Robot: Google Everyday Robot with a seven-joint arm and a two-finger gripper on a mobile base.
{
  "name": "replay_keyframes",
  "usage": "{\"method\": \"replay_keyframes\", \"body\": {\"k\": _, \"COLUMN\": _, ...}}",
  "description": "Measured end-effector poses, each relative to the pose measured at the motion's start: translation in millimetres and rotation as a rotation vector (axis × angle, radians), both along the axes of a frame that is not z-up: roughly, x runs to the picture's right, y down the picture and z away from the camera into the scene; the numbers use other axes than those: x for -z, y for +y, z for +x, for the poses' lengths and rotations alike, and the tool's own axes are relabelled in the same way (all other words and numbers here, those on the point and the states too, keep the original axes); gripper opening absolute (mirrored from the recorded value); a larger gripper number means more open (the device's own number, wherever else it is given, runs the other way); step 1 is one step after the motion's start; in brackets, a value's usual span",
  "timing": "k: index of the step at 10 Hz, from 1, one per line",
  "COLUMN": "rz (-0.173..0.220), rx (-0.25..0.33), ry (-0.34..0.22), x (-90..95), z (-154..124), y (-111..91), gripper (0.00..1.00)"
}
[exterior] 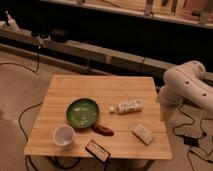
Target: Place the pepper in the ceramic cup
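Table (100, 85): pepper (103, 130) just beside bowl (83, 111); cup (64, 135) near front-left corner. Gripper (166, 114) off table's right edge, apart from pepper; grip state can't tell.

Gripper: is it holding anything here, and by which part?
Nothing is visibly held. The gripper hangs beside the right edge of the table, apart from every object. The pepper lies untouched on the table between the green bowl and the dark box.

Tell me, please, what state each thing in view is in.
ceramic cup: upright, looks empty
pepper: lying on the table, outside the cup
bottle: on its side
green bowl: upright, empty
gripper: at the table's right edge, away from the pepper
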State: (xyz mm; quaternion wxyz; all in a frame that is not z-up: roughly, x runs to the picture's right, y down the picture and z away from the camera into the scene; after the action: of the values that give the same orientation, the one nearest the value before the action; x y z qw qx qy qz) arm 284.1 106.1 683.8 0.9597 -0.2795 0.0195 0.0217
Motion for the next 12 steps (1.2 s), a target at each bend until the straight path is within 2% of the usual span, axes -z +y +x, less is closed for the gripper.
{"method": "replay_keyframes", "body": {"k": 4, "rz": 0.056, "rx": 0.109, "ry": -0.078, "x": -29.9, "z": -31.3, "y": -20.5, "gripper": 0.65}}
{"method": "replay_keyframes", "body": {"k": 9, "rz": 0.059, "rx": 0.116, "ry": -0.084, "x": -31.5, "z": -33.8, "y": -21.9, "gripper": 0.65}}
{"method": "replay_keyframes", "body": {"k": 12, "rz": 0.079, "rx": 0.132, "ry": -0.12, "x": -45.1, "z": -38.8, "y": -24.0, "gripper": 0.65}}
